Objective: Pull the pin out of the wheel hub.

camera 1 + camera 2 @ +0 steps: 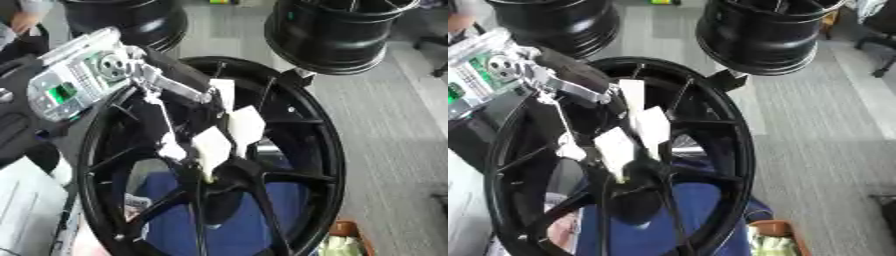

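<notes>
A large black wheel hub (319, 150) lies flat in front of me, its spokes meeting at a dark centre (229, 176). My left hand (214, 145), silver-jointed with white pads, reaches in from the upper left through the rim to that centre. Its fingers are curled, and the thumb (171, 150) faces them. A small pale yellowish tip, the pin (209, 176), shows just below the lowest pad; the rest of it is hidden by the fingers. My right hand is in neither view.
Two more black wheel hubs stand behind, one at upper right (332, 30) and one at upper left (131, 20). A blue surface (236, 225) shows through the spokes. Grey carpet (385, 140) lies to the right, with an orange-and-green thing (346, 242) at the bottom.
</notes>
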